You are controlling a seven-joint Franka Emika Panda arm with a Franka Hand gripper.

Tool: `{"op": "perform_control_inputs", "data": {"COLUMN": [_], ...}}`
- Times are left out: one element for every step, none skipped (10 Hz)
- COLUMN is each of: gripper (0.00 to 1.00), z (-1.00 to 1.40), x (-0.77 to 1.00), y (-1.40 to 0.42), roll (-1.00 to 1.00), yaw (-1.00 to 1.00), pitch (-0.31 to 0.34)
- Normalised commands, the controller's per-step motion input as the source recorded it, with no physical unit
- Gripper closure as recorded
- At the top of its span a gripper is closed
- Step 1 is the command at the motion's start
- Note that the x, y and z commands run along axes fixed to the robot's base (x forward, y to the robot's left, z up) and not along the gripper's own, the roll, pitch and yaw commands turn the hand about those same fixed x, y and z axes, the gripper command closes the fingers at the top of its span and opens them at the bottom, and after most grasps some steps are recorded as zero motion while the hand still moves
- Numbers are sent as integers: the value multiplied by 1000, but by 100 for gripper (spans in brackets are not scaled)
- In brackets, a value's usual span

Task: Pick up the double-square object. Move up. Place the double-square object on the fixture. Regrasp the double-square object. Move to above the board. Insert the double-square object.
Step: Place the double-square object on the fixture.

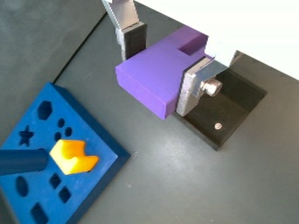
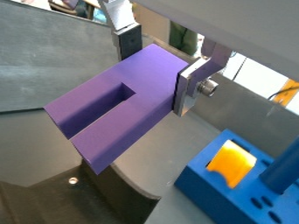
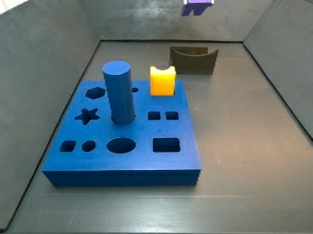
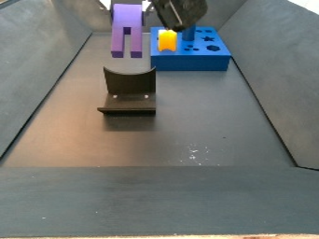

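Observation:
The purple double-square object (image 1: 152,79) is between the fingers of my gripper (image 1: 162,74), which is shut on it. It is off the floor, and its stepped notch (image 2: 105,98) shows in a wrist view. In a side view the object (image 4: 126,33) hangs well above the dark fixture (image 4: 129,89), with the gripper (image 4: 178,14) beside it. Another side view shows the object (image 3: 196,7) high over the fixture (image 3: 193,58). The fixture's plate (image 1: 225,109) lies under the object. The blue board (image 3: 123,151) lies on the floor, apart from the fixture.
A glowing yellow block (image 3: 163,80) and a tall blue cylinder (image 3: 117,90) stand in the board. Both also show in a wrist view: the yellow block (image 1: 73,156) and the cylinder (image 1: 21,162). Grey sloping walls (image 4: 50,84) enclose the floor.

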Motion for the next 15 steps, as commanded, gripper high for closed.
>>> {"op": "perform_control_inputs", "data": {"gripper": [100,100,100,100,100,100,100,100,100,100,100,100,100,100,100], "z": [-12,-1000,-1000,-1000,-1000,-1000,-1000,-1000,-1000,-833,-648,-417,-370,-350,-350], "x": [70,131,136,147,156,159,162,172,180,160,137,108,86,77,78], "y": [36,132,140,143,137,141,141,134,137,125,99,78,105,111,110], "roll": [-252,-1000,-1000,-928,-729,-563,-451,-262,-200,-174,-161,-137,-114,-111,-111], "yaw": [-95,-43,-62,-108,-148,-175,-187,-194,-191,-178,-157,-123,-105,-74,-54], "pitch": [74,219,211,221,197,156,129,78,35,-3,-24,-49,-60,-63,-63]}}
